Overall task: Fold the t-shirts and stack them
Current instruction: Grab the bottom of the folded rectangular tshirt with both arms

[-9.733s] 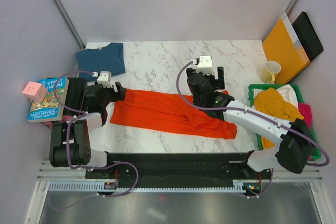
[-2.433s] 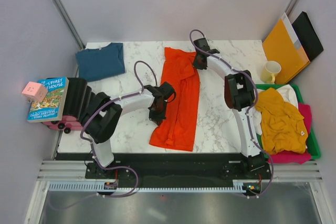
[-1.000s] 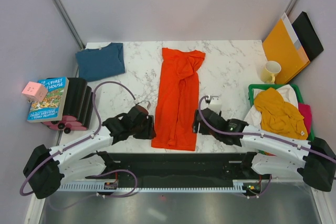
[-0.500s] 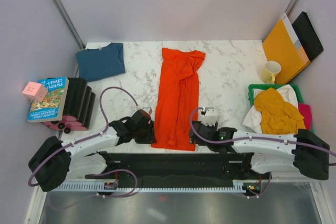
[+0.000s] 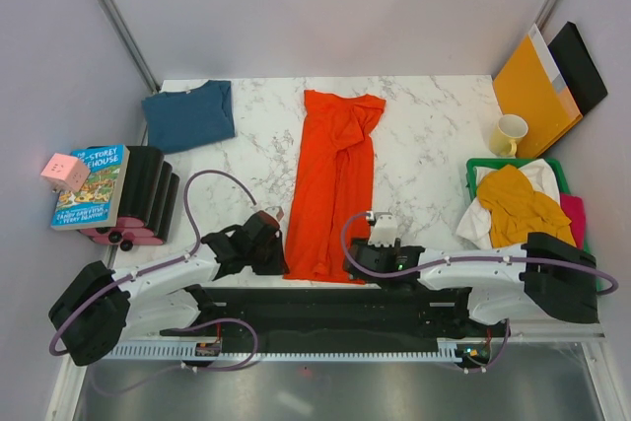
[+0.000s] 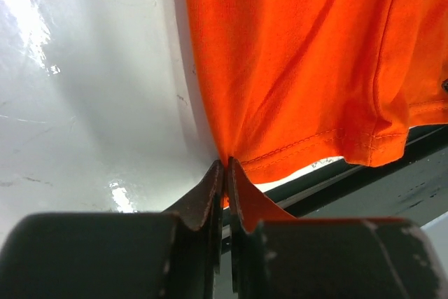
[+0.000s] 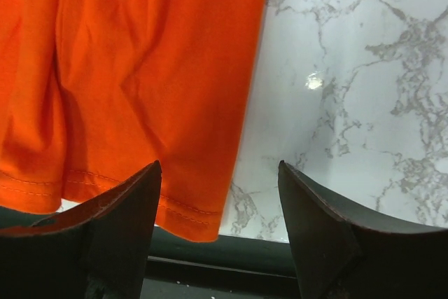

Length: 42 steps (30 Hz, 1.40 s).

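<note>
The orange-red t-shirt (image 5: 330,184) lies flat on the marble desk (image 5: 434,125), folded into a long narrow strip. It runs down the middle from the far side to the near edge, with its hem at that edge and some bunched folds near its far end. The left claw (image 5: 278,255) sits low at the hem's left corner. In the left wrist view its fingers (image 6: 213,187) are clenched together on that corner of the cloth (image 6: 294,68), a sliver of orange pinched between them right at the stitched hem. The right claw (image 5: 353,263) is at the hem's right corner. In the right wrist view it is released (image 7: 218,166), its two fingers spread wide and straddling the shirt's right edge (image 7: 140,68), one over the cloth and the other over bare marble. I cannot tell whether they touch the shirt. A teal t-shirt (image 5: 187,113) lies folded in the desk's far-left corner, well apart from the orange one. At the right, a green basket (image 5: 478,165) holds a crumpled yellow t-shirt (image 5: 521,206) on top of white and pink cloth. Beyond the basket stand a pale yellow mug (image 5: 510,133) and an orange-yellow envelope (image 5: 535,81) leaning against the wall. A book (image 5: 89,184) rests off the desk's left side.
</note>
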{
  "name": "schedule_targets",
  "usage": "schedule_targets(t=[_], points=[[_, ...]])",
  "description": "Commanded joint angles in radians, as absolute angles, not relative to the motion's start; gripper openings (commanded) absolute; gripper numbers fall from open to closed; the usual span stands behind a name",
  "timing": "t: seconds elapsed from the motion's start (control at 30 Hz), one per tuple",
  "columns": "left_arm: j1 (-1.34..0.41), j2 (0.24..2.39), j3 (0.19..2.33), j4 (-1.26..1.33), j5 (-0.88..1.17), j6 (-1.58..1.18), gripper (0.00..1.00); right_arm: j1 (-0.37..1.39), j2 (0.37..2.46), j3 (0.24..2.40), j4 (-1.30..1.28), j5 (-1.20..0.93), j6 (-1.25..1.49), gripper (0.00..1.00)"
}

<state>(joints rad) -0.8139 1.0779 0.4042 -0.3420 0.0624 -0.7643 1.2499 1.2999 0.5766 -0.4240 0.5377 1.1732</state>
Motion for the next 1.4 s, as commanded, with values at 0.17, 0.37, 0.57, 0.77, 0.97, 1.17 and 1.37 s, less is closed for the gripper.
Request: schedule_targets(t=[0.17,0.37,0.57,0.77,0.97,1.17,1.37], points=[[-0.821,1.074,0.4,-0.356,0.078,-0.785,0.06,1.336,1.413,0.566,-0.36,0.534,1.307,0.66],[-0.821,1.075,0.403,-0.354,0.081,-0.779,0.04,1.368,1.407,0.555,-0.373,0.532,1.377,0.47],[-0.821,1.086,0.41,-0.356,0.081,-0.775,0.03,1.407,1.404,0.561,-0.442,0.552,1.44,0.48],[-0.822,1.103,0.419,-0.354,0.081,-0.772,0.07,1.445,1.385,0.589,-0.524,0.598,1.486,0.71],[-0.822,1.118,0.426,-0.354,0.081,-0.765,0.08,1.469,1.365,0.583,-0.563,0.618,1.545,0.65],[-0.822,1.118,0.426,-0.354,0.081,-0.765,0.08,1.496,1.373,0.558,-0.574,0.627,1.612,0.58],[-0.824,1.118,0.428,-0.356,0.081,-0.765,0.07,1.497,1.411,0.557,-0.557,0.65,1.638,0.39]])
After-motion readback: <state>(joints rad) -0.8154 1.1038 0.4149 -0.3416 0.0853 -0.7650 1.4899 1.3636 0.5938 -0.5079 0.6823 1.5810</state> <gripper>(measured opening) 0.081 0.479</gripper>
